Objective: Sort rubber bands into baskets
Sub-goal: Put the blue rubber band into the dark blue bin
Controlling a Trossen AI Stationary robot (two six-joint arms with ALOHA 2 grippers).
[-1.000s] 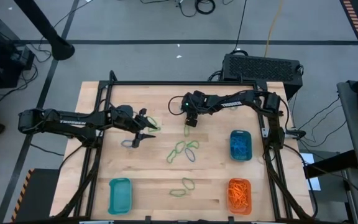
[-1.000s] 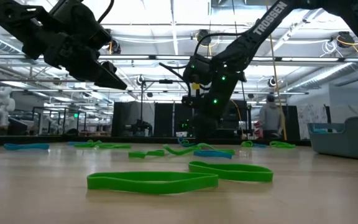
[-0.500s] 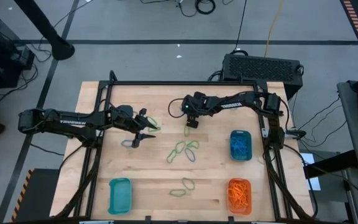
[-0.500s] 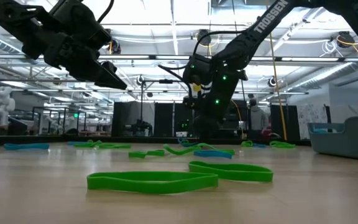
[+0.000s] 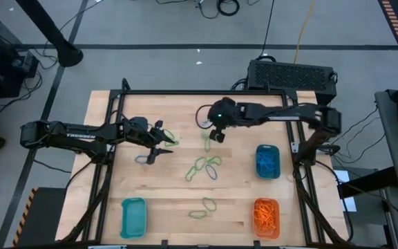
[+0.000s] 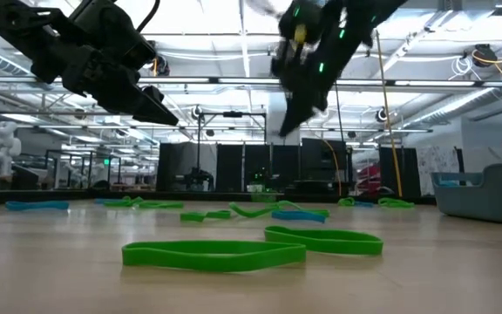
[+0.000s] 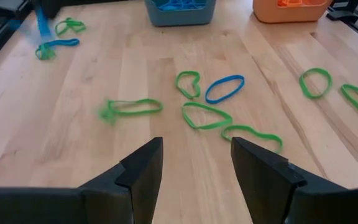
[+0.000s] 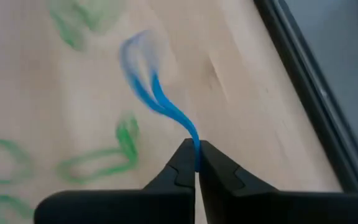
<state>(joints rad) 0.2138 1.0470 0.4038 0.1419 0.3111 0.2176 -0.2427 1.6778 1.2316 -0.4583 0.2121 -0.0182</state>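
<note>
High view: right gripper (image 5: 217,136) is hanging over mid-table, blue-filled basket (image 5: 267,161) well off, the likely drop; left gripper (image 7: 194,163) is waiting agape above green bands; right wrist view: fingertips clenching a blue rubber band (image 8: 154,93), dangling ahead.

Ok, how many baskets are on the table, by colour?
Teal-blue baskets: 2
Orange basket: 1
Total: 3
</note>
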